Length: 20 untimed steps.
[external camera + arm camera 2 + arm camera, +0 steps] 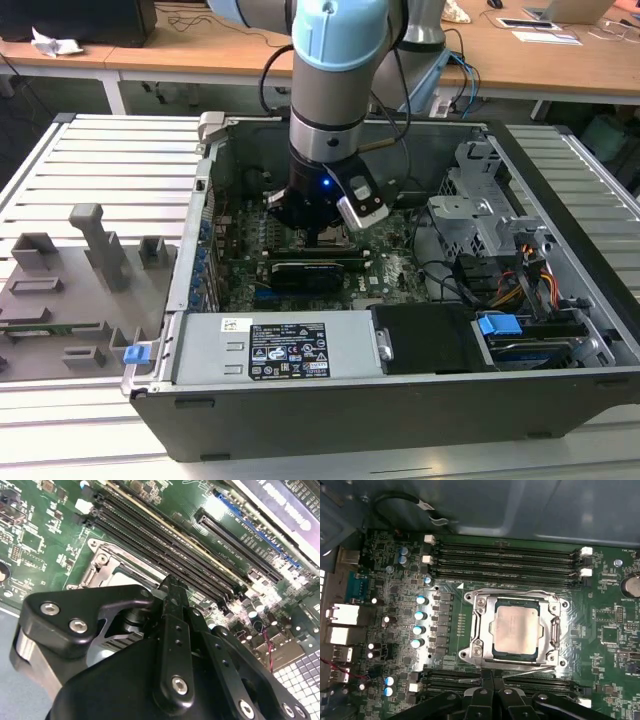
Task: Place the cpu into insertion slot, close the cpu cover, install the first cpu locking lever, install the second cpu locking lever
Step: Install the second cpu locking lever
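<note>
While the black two-finger claw (492, 692) hangs shut and empty, we see the dull silver square cpu (516, 629) seated under its silver frame cover (481, 630), just beyond the fingertips.

Arm vertical, end effector (493, 686) low, fingers pressed together.

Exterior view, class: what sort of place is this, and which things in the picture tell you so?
Probably a robotics lab or test workshop. An opened computer case lies on a slatted metal table, a robot arm reaches down into it, and wooden desks with cables and papers stand behind.
</note>
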### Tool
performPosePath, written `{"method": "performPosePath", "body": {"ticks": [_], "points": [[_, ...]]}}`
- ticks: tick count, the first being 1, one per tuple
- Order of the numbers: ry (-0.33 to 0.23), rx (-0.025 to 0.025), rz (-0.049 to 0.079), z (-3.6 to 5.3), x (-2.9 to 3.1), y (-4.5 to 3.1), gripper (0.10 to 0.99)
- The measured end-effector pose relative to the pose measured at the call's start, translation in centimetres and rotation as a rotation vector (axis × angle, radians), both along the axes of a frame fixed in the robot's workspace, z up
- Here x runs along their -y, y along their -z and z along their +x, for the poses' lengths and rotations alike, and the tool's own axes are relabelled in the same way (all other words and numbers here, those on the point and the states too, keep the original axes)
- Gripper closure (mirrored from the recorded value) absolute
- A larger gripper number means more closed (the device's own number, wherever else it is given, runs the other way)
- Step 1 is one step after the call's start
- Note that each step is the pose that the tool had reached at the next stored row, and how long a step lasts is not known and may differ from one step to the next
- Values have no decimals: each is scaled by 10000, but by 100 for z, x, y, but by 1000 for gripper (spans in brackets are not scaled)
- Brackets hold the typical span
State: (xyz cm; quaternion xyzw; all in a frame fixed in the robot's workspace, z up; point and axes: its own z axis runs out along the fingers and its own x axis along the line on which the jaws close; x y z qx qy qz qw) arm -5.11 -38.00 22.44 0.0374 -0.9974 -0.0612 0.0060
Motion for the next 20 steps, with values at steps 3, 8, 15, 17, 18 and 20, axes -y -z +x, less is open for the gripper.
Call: {"method": "performPosePath", "body": {"ticks": [3, 8, 15, 17, 18, 20], "points": [[0, 2, 64, -32, 1, 11, 980], [-1, 0, 101, -62, 1, 29, 980], [1, 1, 114, -67, 1, 38, 980], [1, 1, 137, -84, 1, 57, 980], [1, 0, 139, -91, 1, 71, 980], [0, 0, 148, -99, 1, 99, 980]]}}
